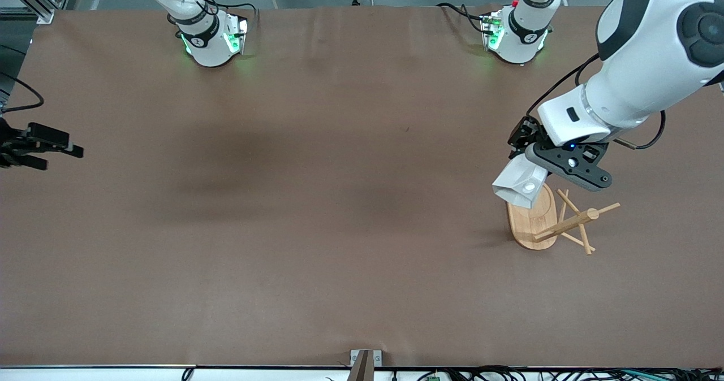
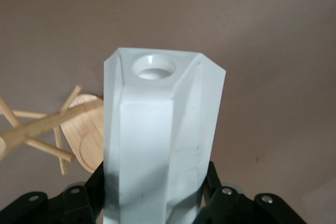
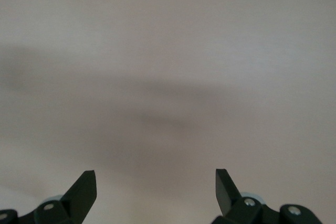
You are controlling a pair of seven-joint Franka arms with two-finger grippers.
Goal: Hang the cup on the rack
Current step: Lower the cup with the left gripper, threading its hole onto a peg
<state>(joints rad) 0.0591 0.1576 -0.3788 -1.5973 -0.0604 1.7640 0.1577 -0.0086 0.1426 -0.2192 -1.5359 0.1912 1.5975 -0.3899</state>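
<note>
My left gripper (image 1: 538, 168) is shut on the white faceted cup (image 1: 519, 187) and holds it tilted in the air over the end of the rack's oval base that is farther from the front camera. The left wrist view shows the cup (image 2: 157, 140) between the black fingers (image 2: 84, 195), with the round hole of its handle (image 2: 153, 67) facing the camera. The bamboo rack (image 1: 565, 223) stands toward the left arm's end of the table, with its post and crossing pegs beside the cup (image 2: 44, 127). My right gripper (image 1: 59, 156) is open and empty, and that arm is moving at the right arm's end of the table.
The brown table (image 1: 317, 200) is bare around the rack. The two arm bases (image 1: 212, 36) (image 1: 517, 33) stand along the table's edge farthest from the front camera. The right wrist view shows only bare table surface (image 3: 168, 77).
</note>
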